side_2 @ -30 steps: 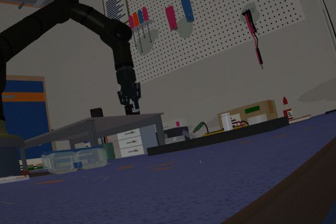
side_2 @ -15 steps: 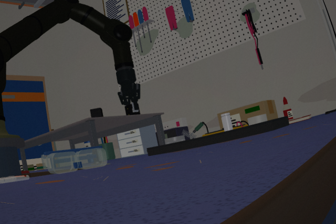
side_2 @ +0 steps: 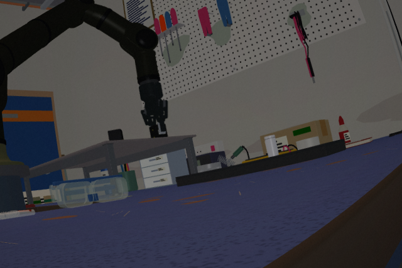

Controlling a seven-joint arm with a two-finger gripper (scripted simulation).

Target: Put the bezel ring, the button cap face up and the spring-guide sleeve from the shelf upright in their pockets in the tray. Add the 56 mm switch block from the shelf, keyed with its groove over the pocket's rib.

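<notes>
My gripper (side_2: 158, 133) reaches straight down onto the right part of the grey shelf (side_2: 130, 150), where it is closed on a small dark part whose shape I cannot make out from this low angle. A black block (side_2: 115, 134) stands further left on the shelf top. The long black tray (side_2: 259, 164) lies to the right on the purple table. A white cylinder (side_2: 271, 145) stands upright in it. The rest of the tray's pockets are hidden by its near wall.
Behind the work hangs a pegboard (side_2: 246, 22) with tools, and a small drawer unit (side_2: 157, 171) stands under the shelf. A pair of clear safety goggles lies in front of the shelf legs. A cardboard box (side_2: 298, 135) and a red-capped bottle (side_2: 343, 131) stand behind the tray.
</notes>
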